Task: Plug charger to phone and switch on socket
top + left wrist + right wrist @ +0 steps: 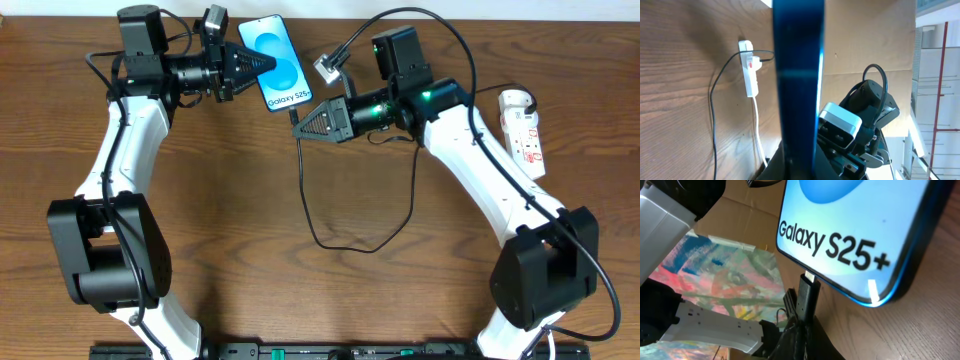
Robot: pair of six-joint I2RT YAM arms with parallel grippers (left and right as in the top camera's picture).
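Grained wood table (250, 200) — glossy flat phone (275, 60) meets thin black charger (807, 295).

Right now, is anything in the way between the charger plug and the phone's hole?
No, nothing visible is. The right tool holds the charger plug pointed straight at the bottom edge of the phone, with its metal tip meeting that edge. The left tool grips the phone from the other side.

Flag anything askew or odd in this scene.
The phone is slanted, pinched at one edge by the left gripper. The tip of the charger meets its bottom edge with bare metal showing, so it looks not fully seated.
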